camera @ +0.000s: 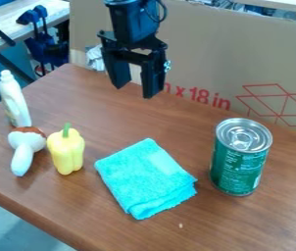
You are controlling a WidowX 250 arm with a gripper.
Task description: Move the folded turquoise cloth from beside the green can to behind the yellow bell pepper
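Turquoise folded cloth (145,179) is being seen below the pincer (134,91), toward the camera, one corner pointing roughly its way; the empty pincer is being held raised, its fingers spread wide. Yellow pepper (65,151), mushroom toy (23,153) and white bottle (14,100) are being seen to its left in the view, the upright green can (237,164) to its right.

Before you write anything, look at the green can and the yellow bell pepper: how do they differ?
The green can is larger than the yellow bell pepper. The can has straight sides; the pepper's are lobed. The can is topped by a silver lid with a pull tab, the pepper by a green stem. Both stand upright on the brown table.
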